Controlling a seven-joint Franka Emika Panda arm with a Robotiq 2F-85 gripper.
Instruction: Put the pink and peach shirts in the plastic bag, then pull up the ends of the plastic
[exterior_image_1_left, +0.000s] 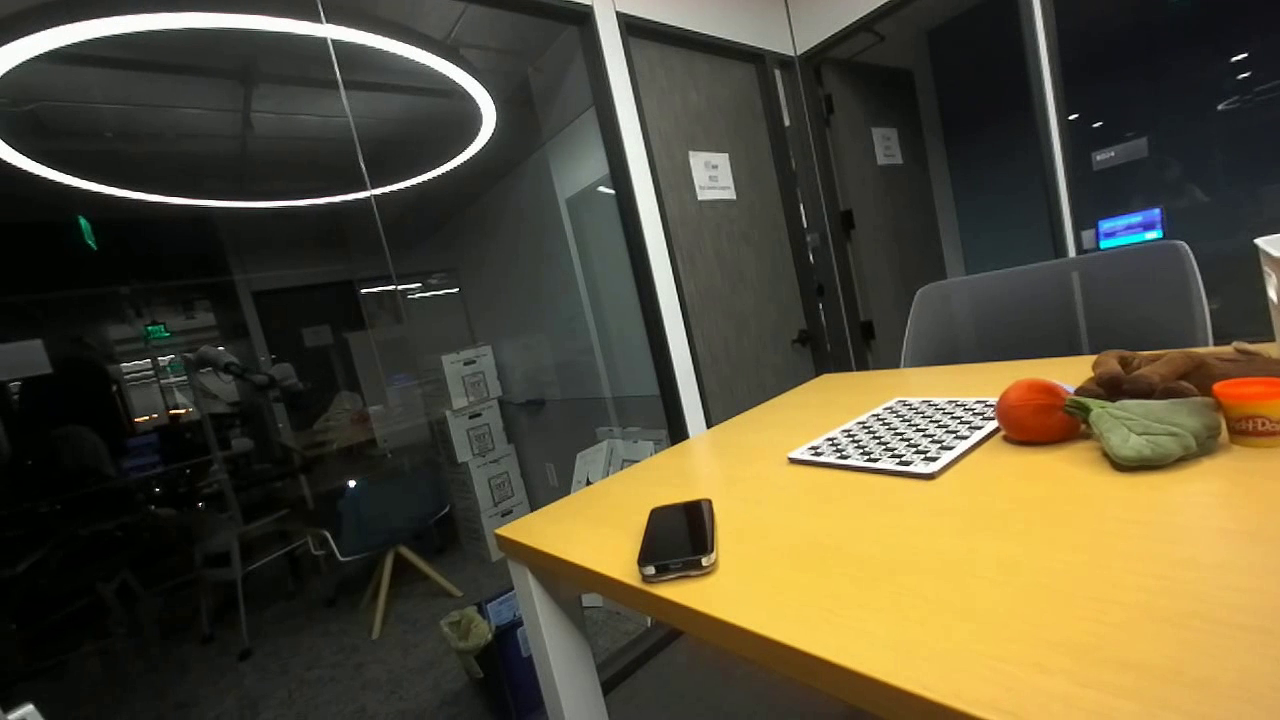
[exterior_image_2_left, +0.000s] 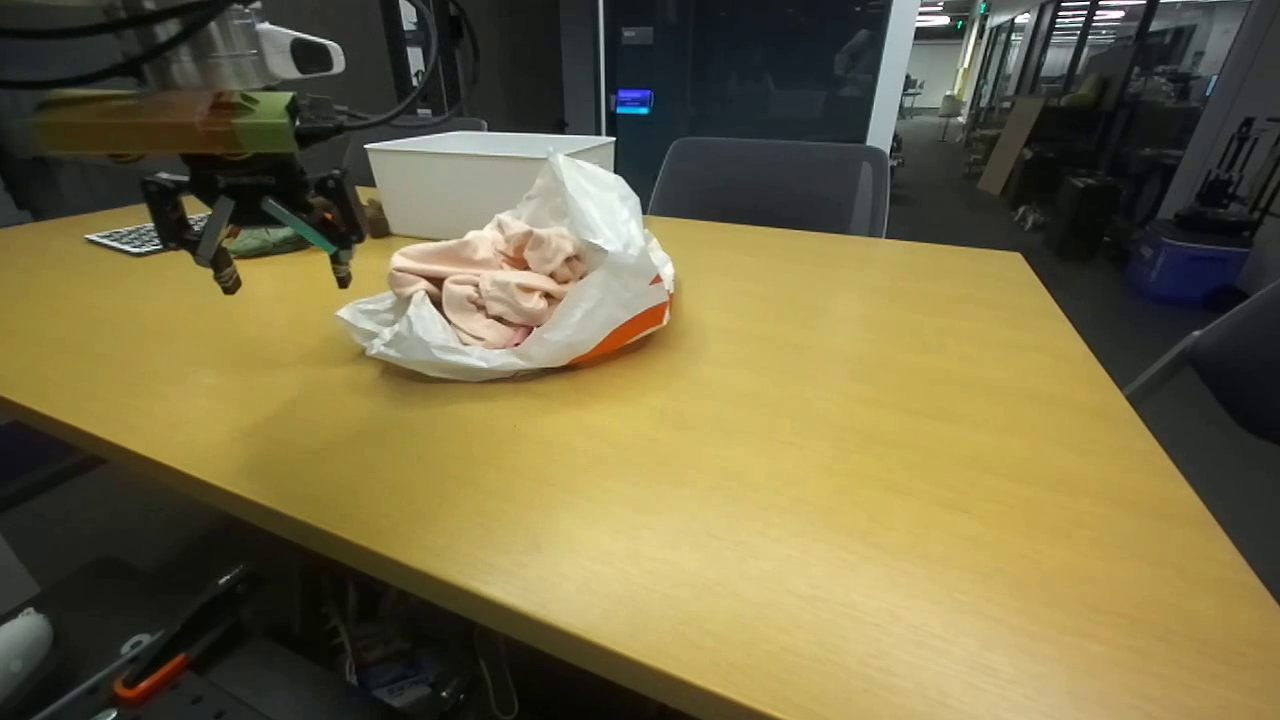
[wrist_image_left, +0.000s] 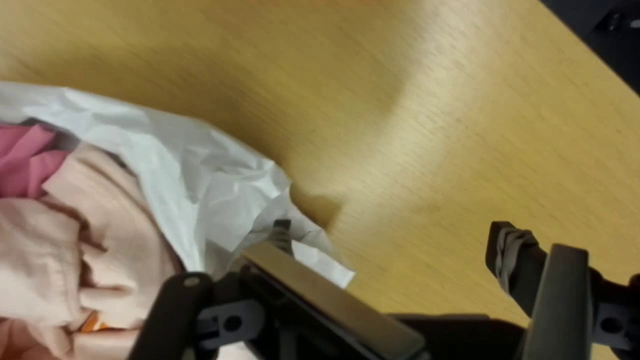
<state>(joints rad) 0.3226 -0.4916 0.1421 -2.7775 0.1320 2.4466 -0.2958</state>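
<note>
The white plastic bag (exterior_image_2_left: 625, 310) with orange print lies open on the table, one side standing up. The peach shirt (exterior_image_2_left: 480, 275) lies bunched inside it; it also shows in the wrist view (wrist_image_left: 115, 220). The pink shirt (wrist_image_left: 30, 160) shows in the bag at the wrist view's left edge, mostly hidden under the peach one. My gripper (exterior_image_2_left: 285, 277) is open and empty, above the table to the left of the bag in an exterior view. In the wrist view (wrist_image_left: 392, 230) one finger overlaps the bag's corner and the other is over bare table. That finger does not touch the bag.
A white bin (exterior_image_2_left: 440, 190) stands behind the bag. A checkered board (exterior_image_1_left: 895, 436), a red-orange round thing (exterior_image_1_left: 1038, 411), a green leafy thing (exterior_image_1_left: 1150, 432), a brown thing (exterior_image_1_left: 1170, 372) and a Play-Doh tub (exterior_image_1_left: 1250, 412) are on the table (exterior_image_2_left: 850, 450). A phone (exterior_image_1_left: 678, 540) lies near its edge.
</note>
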